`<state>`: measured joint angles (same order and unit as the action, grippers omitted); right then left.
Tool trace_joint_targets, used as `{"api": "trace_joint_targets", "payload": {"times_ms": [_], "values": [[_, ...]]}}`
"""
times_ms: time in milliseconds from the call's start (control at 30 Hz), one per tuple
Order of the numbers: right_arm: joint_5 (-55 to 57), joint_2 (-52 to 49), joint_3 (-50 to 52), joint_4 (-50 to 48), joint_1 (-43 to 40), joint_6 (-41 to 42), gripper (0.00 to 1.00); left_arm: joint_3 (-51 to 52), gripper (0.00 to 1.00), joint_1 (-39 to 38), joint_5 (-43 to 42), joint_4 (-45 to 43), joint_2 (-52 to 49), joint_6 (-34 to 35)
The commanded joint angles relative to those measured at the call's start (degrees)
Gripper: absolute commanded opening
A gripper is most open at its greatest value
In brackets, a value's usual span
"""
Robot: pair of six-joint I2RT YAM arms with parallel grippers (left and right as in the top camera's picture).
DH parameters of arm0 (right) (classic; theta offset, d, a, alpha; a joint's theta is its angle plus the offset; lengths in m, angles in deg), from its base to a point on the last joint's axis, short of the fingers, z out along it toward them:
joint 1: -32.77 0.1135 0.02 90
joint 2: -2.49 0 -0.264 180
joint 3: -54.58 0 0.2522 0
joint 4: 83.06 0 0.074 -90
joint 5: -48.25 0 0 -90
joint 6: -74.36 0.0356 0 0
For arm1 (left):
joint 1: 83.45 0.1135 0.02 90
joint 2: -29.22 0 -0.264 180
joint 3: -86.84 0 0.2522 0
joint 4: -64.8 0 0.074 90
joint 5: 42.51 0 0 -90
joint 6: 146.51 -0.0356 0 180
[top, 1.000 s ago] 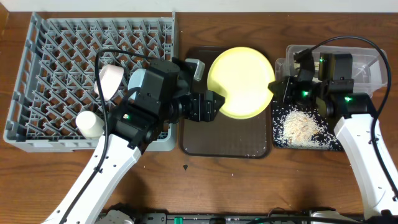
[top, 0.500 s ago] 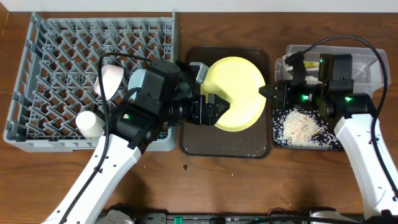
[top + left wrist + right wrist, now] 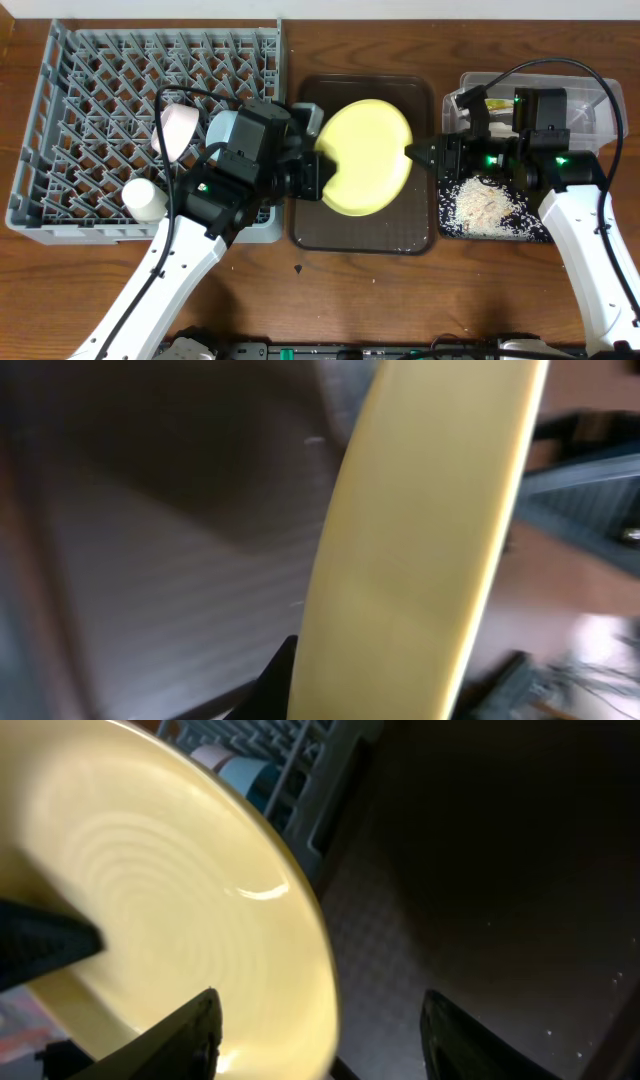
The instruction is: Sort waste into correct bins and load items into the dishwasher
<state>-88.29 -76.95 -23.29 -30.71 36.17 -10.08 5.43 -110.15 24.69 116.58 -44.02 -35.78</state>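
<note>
two end effectors meet at one yellow plate (image 3: 368, 160) in the overhead view. the left end effector (image 3: 325, 172) pinches the plate's left rim and holds it tilted above the brown tray (image 3: 365, 236), which sits on the counter (image 3: 60, 300) between the grey rack (image 3: 100, 70) and the black tray (image 3: 445, 228). the right end effector (image 3: 418, 155) sits at the plate's right rim with its jaws spread. in the rack, a pink bowl (image 3: 175, 130) leans among the pegs, a blue bowl (image 3: 222, 128) shows partly under the left arm, and a white cup (image 3: 145, 198) lies near the front wall. white rice (image 3: 485, 205) is heaped in the black tray, with the clear tub (image 3: 595, 105) just behind it.

the left wrist view is blurred. the plate (image 3: 420, 560) fills it almost edge on, with one dark finger (image 3: 278, 680) against its lower part and the brown tray (image 3: 150, 560) behind.

in the right wrist view, the plate's (image 3: 150, 900) ringed face takes up the left side. the right end effector (image 3: 320, 1012) is wide open, with one finger in front of the plate's face and the other off past the rim, over the brown tray (image 3: 480, 870). the rack (image 3: 330, 780) and both bowls show at the top.
</note>
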Motion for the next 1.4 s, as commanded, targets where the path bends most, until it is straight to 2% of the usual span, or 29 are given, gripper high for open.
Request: {"api": "trace_joint_targets", "payload": {"times_ms": [0, 133, 233, 367, 533, 700, 900, 1133, 1367], "values": [[1.27, 0.72, -0.37, 1.31, -1.4, -0.44, 0.64, -2.34, 0.08, 1.46, 20.81, 5.09, 3.37, -1.16], [1.31, 0.7, -0.37, 3.17, -1.51, -0.48, 0.64, -5.57, 0.08, 3.28, 41.4, 10.58, 7.74, -4.57], [1.31, 0.7, -0.37, 3.63, -1.44, -0.48, 0.65, -5.75, 0.08, 4.26, 56.65, 11.15, 10.67, -10.8], [1.31, 0.7, -0.37, 3.65, -1.27, -0.46, 0.65, -5.75, 0.08, 6.62, 66.16, 10.12, 12.04, -23.45], [1.33, 0.7, -0.37, 3.61, -1.14, -0.46, 0.67, -5.7, 0.08, 12.79, 66.14, 7.3, 10.84, -34.23], [1.57, 0.7, -0.37, 3.56, -1.14, -0.48, 0.68, -5.7, 0.07, 20.81, 64.72, 2.45, 7.89, -37.59], [3.06, 0.7, -0.37, 3.45, -1.03, -0.48, 0.69, -5.7, 0.08, 27.65, 57.02, -3.52, 0.59, -43.32], [3.91, 0.7, -0.37, 3.45, -1.03, -0.48, 0.7, -5.7, 0.08, 31.04, 57.05, -9.46, -9.55, -46.42], [4.33, 0.7, -0.37, 3.48, -1.03, -0.46, 0.71, -5.7, 0.09, 32.15, 56.59, -12.92, -17.22, -46.62]]}}
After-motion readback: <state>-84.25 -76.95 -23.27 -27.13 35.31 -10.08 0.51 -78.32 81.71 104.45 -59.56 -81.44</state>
